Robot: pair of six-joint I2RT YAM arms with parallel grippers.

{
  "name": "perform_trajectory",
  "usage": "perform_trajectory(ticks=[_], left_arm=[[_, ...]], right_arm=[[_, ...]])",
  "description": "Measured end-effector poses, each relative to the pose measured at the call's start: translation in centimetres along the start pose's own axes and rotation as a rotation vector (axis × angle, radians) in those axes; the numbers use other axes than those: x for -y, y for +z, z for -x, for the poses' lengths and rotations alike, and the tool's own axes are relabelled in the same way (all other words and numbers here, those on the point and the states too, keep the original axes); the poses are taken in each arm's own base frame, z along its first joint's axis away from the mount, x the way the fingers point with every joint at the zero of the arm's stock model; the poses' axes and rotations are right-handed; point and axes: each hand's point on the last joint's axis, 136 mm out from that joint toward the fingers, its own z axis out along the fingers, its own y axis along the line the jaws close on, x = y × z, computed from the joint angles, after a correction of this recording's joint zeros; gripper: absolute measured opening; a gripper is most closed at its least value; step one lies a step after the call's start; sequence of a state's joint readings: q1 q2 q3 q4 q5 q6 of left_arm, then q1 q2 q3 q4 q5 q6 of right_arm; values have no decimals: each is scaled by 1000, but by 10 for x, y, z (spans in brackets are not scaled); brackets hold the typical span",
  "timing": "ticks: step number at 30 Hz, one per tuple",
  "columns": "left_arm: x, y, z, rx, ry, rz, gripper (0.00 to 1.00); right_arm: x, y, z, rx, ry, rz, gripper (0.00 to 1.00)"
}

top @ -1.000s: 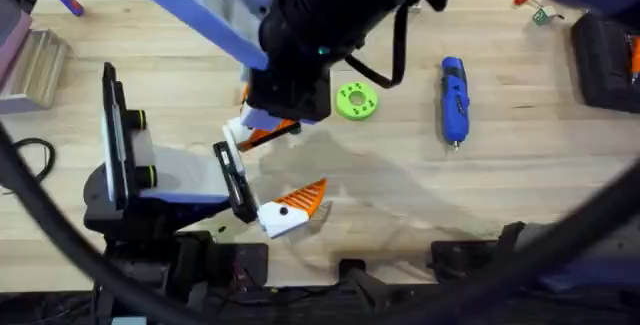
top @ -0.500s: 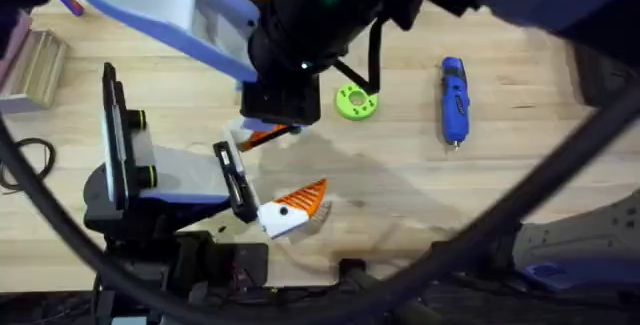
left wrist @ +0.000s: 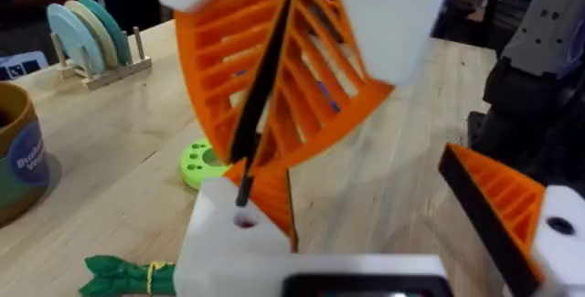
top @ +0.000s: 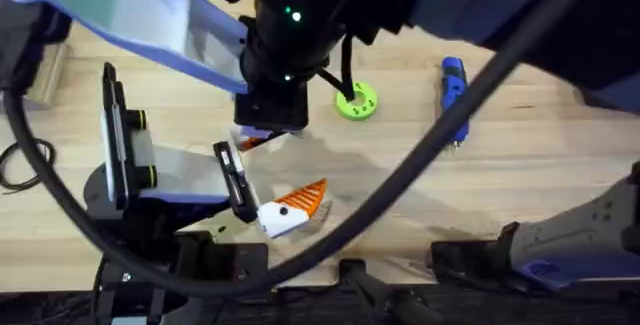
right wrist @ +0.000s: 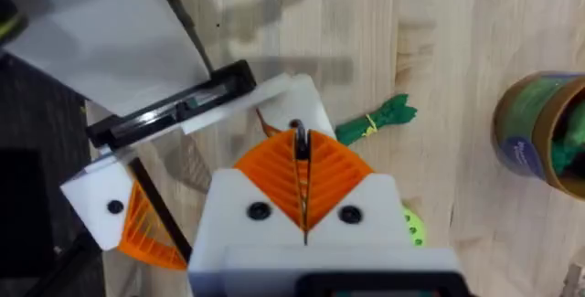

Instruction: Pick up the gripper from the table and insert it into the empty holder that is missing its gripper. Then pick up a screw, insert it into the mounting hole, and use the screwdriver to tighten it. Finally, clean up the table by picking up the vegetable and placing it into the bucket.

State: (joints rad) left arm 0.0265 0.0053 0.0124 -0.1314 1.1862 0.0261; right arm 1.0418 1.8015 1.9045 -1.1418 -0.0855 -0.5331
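Wrist views reveal vegetable point(right wrist: 377, 120) and bucket point(right wrist: 539, 137); right fingers point(right wrist: 279, 183) clenched, left released.

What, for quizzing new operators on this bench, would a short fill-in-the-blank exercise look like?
1. The pen-shaped powered screwdriver lying on the wooden table is bright ____.
2. The ring-shaped disc lying between that screwdriver and the right gripper is coloured ____.
3. The dark-green leafy toy vegetable lies on the table, not yet ____ the round brown bucket.
4. The left gripper, white with orange ribbed pads, has its fingers ____.

Missing words: blue; green; in; open.
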Motion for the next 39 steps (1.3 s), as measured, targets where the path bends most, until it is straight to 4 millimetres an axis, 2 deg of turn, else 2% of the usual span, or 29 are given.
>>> perform_trajectory(ticks=[39], left_arm=[[0, 0, 0, 0, 0, 0, 986]], right_arm=[[-5, 9, -1, -26, -15, 17, 6]])
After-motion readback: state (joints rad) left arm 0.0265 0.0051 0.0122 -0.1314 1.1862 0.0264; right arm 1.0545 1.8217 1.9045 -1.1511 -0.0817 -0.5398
